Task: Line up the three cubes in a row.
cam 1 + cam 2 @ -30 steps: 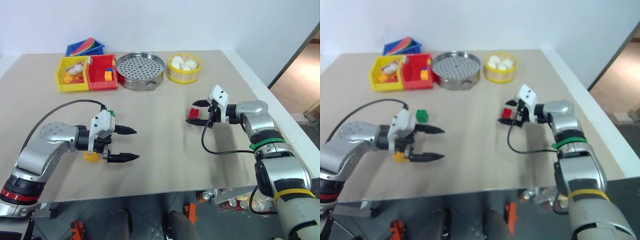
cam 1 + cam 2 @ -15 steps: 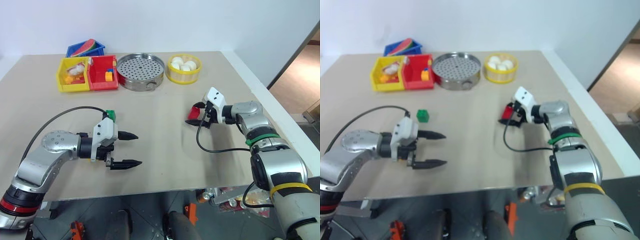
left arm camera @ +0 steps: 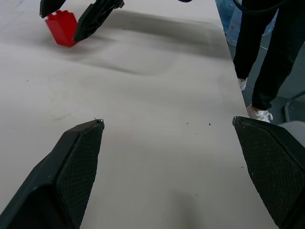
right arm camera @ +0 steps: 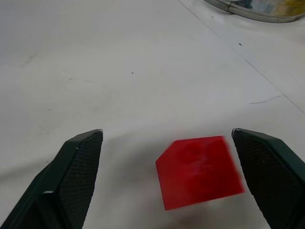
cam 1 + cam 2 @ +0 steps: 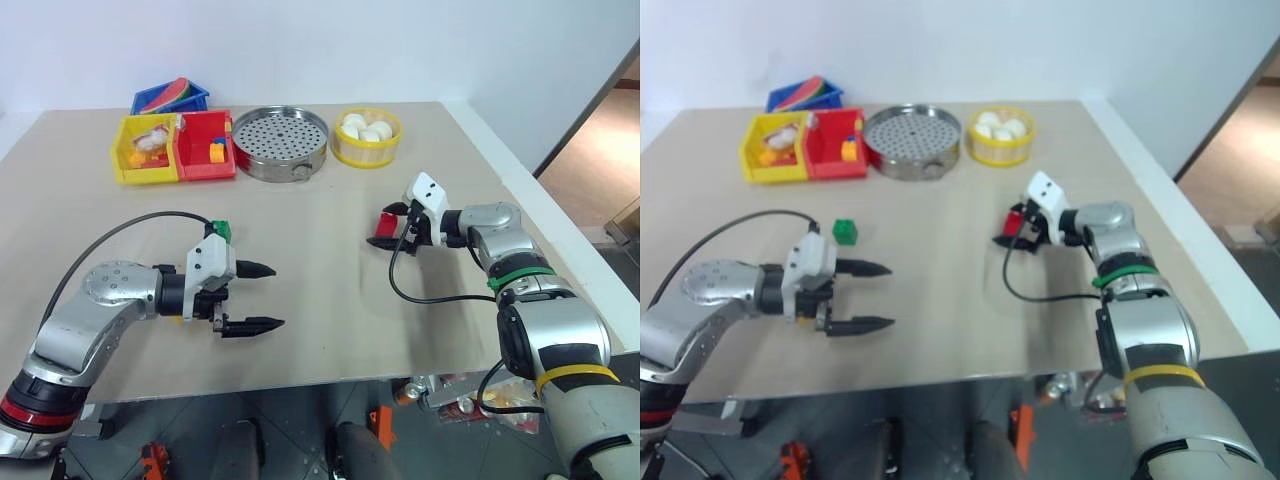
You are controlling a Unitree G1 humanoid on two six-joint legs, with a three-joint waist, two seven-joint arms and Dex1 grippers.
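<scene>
A red cube [image 5: 385,228] lies on the tan table [image 5: 330,300], right of the middle. My right gripper [image 5: 387,226] is open and straddles it, one finger on each side; whether they touch it I cannot tell. In the right wrist view the red cube [image 4: 200,171] lies between the wide-apart fingertips [image 4: 78,162]. A green cube [image 5: 845,232] rests on the table just behind my left hand. My left gripper [image 5: 266,295] is open, holds nothing and points right toward the red cube [image 3: 61,34]. The third cube is hidden.
Along the far edge stand a blue bin [image 5: 170,97], a yellow bin [image 5: 145,150], a red bin [image 5: 205,145], a perforated steel steamer tray [image 5: 280,140] and a yellow bowl of white balls [image 5: 368,137]. A person's legs [image 3: 267,47] stand beyond the table's near edge.
The left hand has shifted slightly, and the yellow-orange cube that showed under it a second ago is now covered. The right gripper still straddles the red cube.
</scene>
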